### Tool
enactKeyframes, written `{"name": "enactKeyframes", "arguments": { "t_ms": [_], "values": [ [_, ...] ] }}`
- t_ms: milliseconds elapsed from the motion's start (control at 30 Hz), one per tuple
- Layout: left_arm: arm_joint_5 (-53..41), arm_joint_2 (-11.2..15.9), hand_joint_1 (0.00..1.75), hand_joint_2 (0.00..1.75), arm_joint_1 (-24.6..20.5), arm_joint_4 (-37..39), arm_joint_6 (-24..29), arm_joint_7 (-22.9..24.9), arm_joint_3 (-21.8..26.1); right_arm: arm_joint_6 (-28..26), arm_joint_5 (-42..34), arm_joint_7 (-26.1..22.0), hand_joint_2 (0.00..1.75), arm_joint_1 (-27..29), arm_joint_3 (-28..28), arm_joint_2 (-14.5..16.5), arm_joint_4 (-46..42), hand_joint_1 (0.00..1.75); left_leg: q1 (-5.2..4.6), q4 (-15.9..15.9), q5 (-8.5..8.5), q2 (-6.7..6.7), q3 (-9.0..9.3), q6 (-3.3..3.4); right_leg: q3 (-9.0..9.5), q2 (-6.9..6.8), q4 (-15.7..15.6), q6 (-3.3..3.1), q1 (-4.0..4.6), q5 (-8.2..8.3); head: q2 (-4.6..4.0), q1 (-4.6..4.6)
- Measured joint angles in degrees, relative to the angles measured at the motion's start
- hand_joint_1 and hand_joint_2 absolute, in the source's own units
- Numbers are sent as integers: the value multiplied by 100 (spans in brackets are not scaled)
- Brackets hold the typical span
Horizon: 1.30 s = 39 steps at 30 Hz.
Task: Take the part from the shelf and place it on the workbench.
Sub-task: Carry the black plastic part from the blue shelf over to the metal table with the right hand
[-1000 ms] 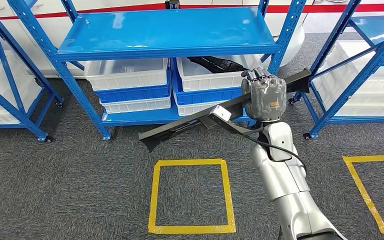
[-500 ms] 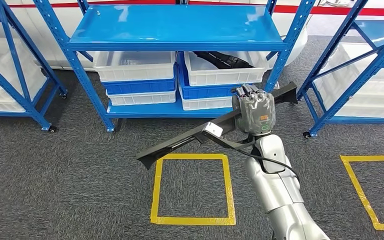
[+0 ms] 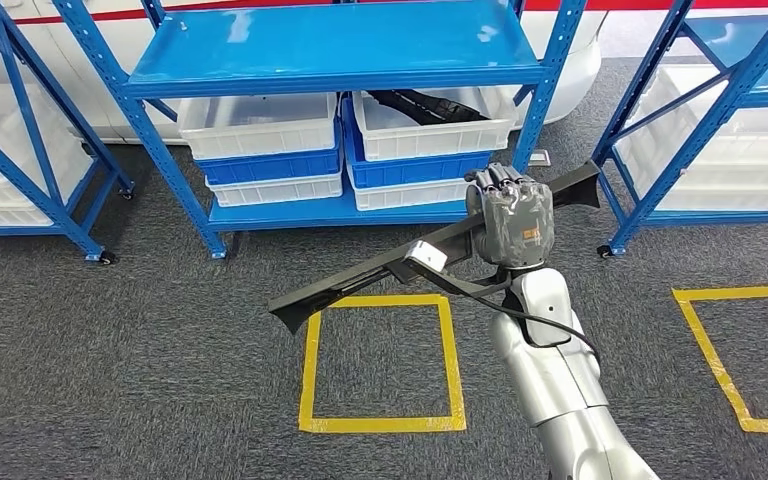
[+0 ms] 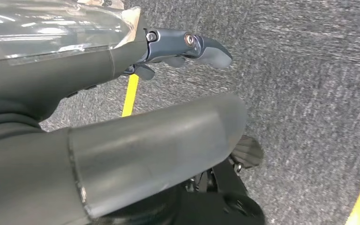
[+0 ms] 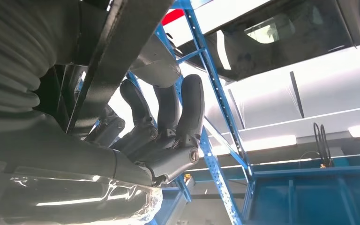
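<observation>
Now the right hand (image 3: pixel 513 220) grips the long black part (image 3: pixel 360 277) off-centre, clear of the blue shelf (image 3: pixel 335 48), above the carpet. It looks stiff and unwieldy, likely to tip; a middle hold seems steadier. The left hand is open.

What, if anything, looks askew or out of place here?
Nothing looks damaged or spilled. The long black part sits tilted in the right hand, gripped off-centre, its lower end over the yellow floor square.

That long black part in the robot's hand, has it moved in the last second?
Yes. The part has moved a little: its lower tip now hangs beside the yellow square, with the right hand gripping it.
</observation>
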Motion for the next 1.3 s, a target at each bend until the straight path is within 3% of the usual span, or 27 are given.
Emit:
{"name": "enactKeyframes", "arguments": {
  "t_ms": [67,100,200,267,367,400,467,533,567,600,633,700,767,867,900,933,1000,1067,1100,1133,1233,1300],
  "values": [
    [-10,1,0,0,2,1,9,16,1,5,2,44,175,20,0,-8,-2,175,5,528,-249,0,-122,-16,-93,0,6,3,14,66,0,-9],
    [-21,2,0,0,2,1,13,28,1,9,3,73,175,33,0,-13,-10,175,5,481,-219,0,-26,-7,-130,1,9,13,19,92,0,-11],
    [-57,3,0,0,-2,-1,2,75,1,19,4,153,175,46,-5,-30,-78,175,-11,-630,134,-8,763,80,-191,6,19,72,38,152,0,-14],
    [-74,5,0,0,-7,-1,-15,117,0,27,5,186,175,42,-11,-31,-118,175,-43,-1076,215,-16,1034,146,-217,3,28,129,56,189,0,-9],
    [-95,9,0,0,1,1,-29,168,0,37,18,205,175,50,-14,-20,-135,175,-65,-1131,291,-4,1005,250,-267,1,44,228,50,227,0,-9],
    [-97,10,0,0,2,1,-39,174,0,39,21,206,175,52,-16,-19,-137,175,-59,-1153,337,6,986,297,-322,3,133,239,45,161,0,2],
    [-97,9,0,0,-1,-1,-63,179,0,45,22,208,175,53,-26,-21,-136,175,-44,-1182,426,23,913,370,-562,11,661,208,35,-172,0,36],
    [-97,11,0,0,0,0,-76,181,0,48,22,215,175,65,-35,-21,-126,175,-49,-1178,499,24,805,397,-854,13,1449,190,28,-557,0,67],
    [-97,11,0,0,2,1,-78,181,0,48,22,219,175,76,-39,-21,-119,175,-50,-1176,536,24,754,395,-919,13,1694,209,25,-657,0,69],
    [-97,13,0,0,3,1,-81,181,0,48,21,222,175,84,-44,-22,-113,175,-51,-1172,570,22,707,387,-862,13,1702,245,21,-665,0,73],
    [-97,12,0,0,4,0,-84,181,0,48,21,224,175,87,-48,-22,-108,175,-51,-1167,600,20,668,373,-683,12,1470,289,15,-593,0,75],
    [-97,10,0,0,2,-1,-91,182,0,48,15,225,175,69,-52,-17,-105,175,-62,-1139,646,17,607,331,-148,11,613,343,11,-370,0,76],
    [-89,11,0,0,-2,-1,-95,182,0,48,-28,223,175,46,-62,-4,-102,175,-78,-1108,688,20,557,268,144,15,86,292,24,-235,0,68],
    [-62,13,0,0,2,0,-93,183,0,56,-237,182,175,39,-104,13,-80,175,-58,-1096,749,18,504,157,124,18,47,151,40,-147,0,63],
    [-59,14,0,0,4,1,-91,183,0,60,-300,166,175,36,-115,21,-75,175,-48,-1035,686,12,469,120,101,16,42,103,28,-108,0,58],
    [-58,16,0,0,5,1,-90,183,0,63,-336,156,175,32,-122,32,-73,175,-38,-870,541,7,398,83,72,13,33,58,13,-68,0,45],
    [-53,19,0,0,4,1,-87,182,0,68,-376,138,175,30,-139,46,-66,175,-20,-204,74,0,141,17,-11,24,30,-2,10,-1,0,13],
    [-31,23,0,0,5,1,-87,193,1,79,-459,105,175,39,-167,49,-48,175,-10,457,-253,-1,-77,-14,-103,58,34,-11,25,58,0,2],
    [-15,25,0,0,6,1,-87,204,1,88,-527,84,175,43,-184,48,-34,175,-9,527,-265,-4,-52,-10,-145,83,36,-5,33,90,0,-1],
    [-3,27,0,0,6,1,-86,217,1,98,-604,54,175,43,-206,46,-22,175,-9,363,-180,-15,94,10,-179,118,37,3,40,121,0,-1],
    [34,41,0,0,4,1,-75,245,2,115,-834,-49,175,26,-274,37,-12,175,-16,-792,177,-244,853,143,-248,240,40,47,59,201,0,5],
    [72,50,0,0,6,1,-63,257,3,121,-988,-120,175,28,-324,28,-14,175,-46,-1107,211,-324,1036,209,-289,314,40,107,52,251,0,8]
  ]
}}
